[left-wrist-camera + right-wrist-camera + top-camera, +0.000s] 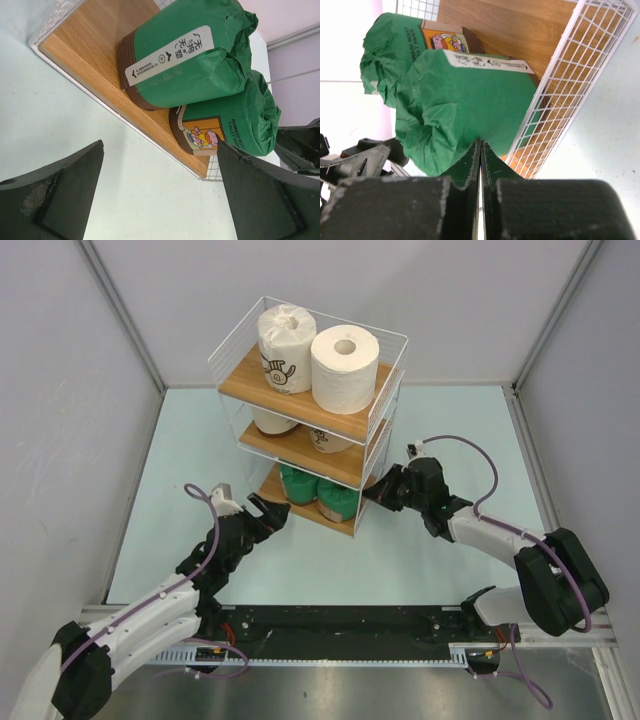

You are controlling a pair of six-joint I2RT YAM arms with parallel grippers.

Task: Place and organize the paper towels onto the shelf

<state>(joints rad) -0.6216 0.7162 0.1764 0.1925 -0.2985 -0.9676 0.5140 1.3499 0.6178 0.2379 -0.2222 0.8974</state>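
The shelf (238, 381) stands mid-table with all six paper towels on it. The top board holds a white-wrapped logo roll (284, 348) and a plain white roll (345, 368). The middle board holds two beige rolls (272, 423) (330, 440). The bottom board (95, 60) holds two green rolls (298, 485) (338, 500), also seen in the left wrist view (185, 55) (235, 125) and the right wrist view (470, 100) (390, 45). My left gripper (268, 512) (160, 190) is open and empty just in front of the bottom board. My right gripper (378, 490) (480, 145) is shut and empty, its tips against the nearer green roll's wrapper.
The shelf's white wire side panel (570, 85) is just right of my right fingertips. Pale walls close in the table at the left, back and right. The black rail (340, 625) with the arm bases runs along the near edge.
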